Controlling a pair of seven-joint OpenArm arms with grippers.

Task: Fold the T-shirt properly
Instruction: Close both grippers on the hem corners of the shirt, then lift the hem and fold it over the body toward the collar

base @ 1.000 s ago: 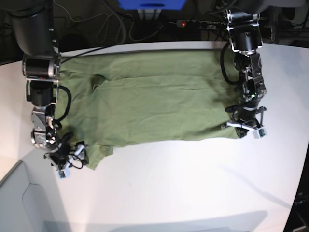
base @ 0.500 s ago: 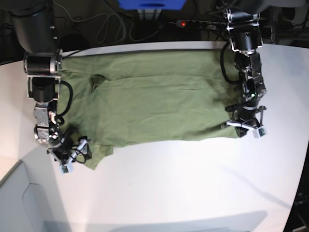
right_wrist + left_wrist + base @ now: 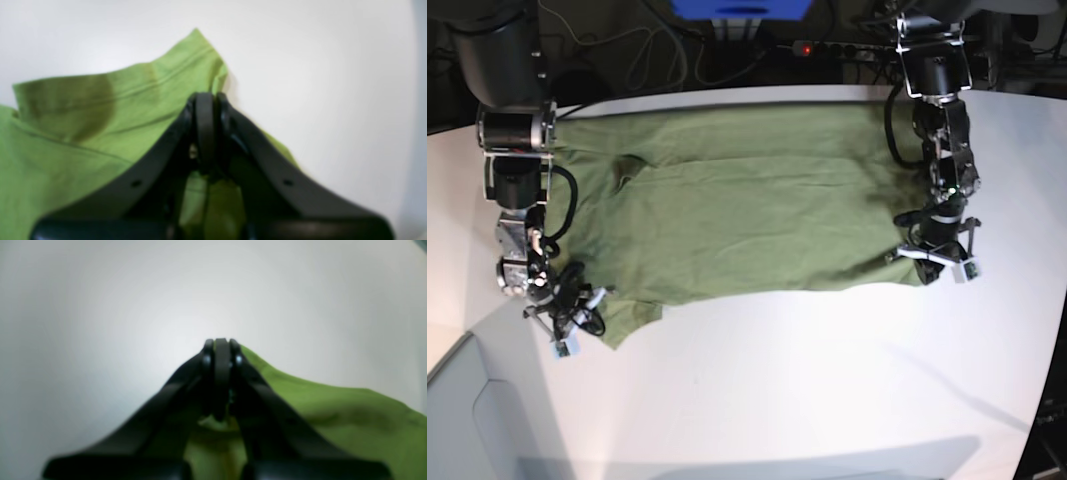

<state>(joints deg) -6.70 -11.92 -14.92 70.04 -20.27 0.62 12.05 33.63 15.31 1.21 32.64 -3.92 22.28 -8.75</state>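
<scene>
Both arms (image 3: 517, 170) are showing black and silver cylindrical joints with looping black cables (image 3: 564, 205). Each gripper (image 3: 205, 110) is presenting matte black tapered fingers (image 3: 267, 166) bearing small holes, possibly screw recesses; white fittings (image 3: 947, 262) are flanking the wrists.

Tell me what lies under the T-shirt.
The T-shirt lies spread flat on the white table, which shows bare all around it. Whatever is beneath the cloth is covered. The left gripper and right gripper each pinch a near corner.
</scene>
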